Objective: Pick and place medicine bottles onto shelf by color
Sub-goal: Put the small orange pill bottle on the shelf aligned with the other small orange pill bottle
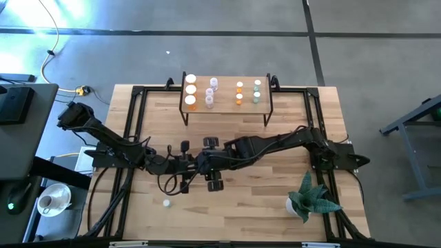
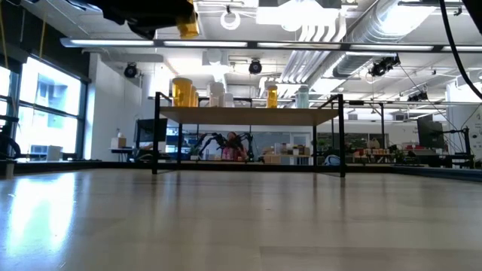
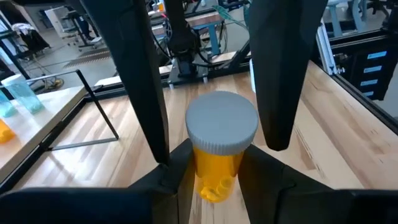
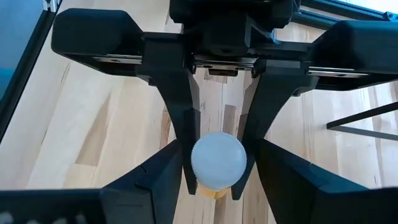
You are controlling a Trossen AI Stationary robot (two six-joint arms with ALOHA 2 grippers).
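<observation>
- I have the left gripper (image 3: 214, 177) clamped on an orange medicine bottle (image 3: 221, 143). Its two fingers press the body just under the white cap, so the bottle stays upright and the cap stays free.
- The bottle hangs in the air above the middle of the table (image 1: 262, 207), well short of the shelf (image 1: 224, 96). The low view shows it high above the wood, touching nothing below.
- The right gripper (image 4: 217, 186) comes at the bottle from above. Its fingers (image 3: 140, 81) stand apart on either side of the cap, with a gap on each side, so it is open and not gripping yet.
- I judge this to be a handover: the two grippers are turned crosswise to each other so that both pairs of fingers fit round the one small bottle.
- Both arms reach inward and are held high and stretched out, meeting near the table's centre, the left from its own side and the right from the far side.
- The shelf already holds orange bottles at its left end, lilac ones beside them, and orange and pale green ones further right. I would expect this bottle to go with the orange group.
- One more bottle (image 1: 166, 202) stands on the table near the front edge, well apart from both grippers.
- The risk I see is the left gripper letting go before the right has closed, because the bottle is small and has nothing under it.
</observation>
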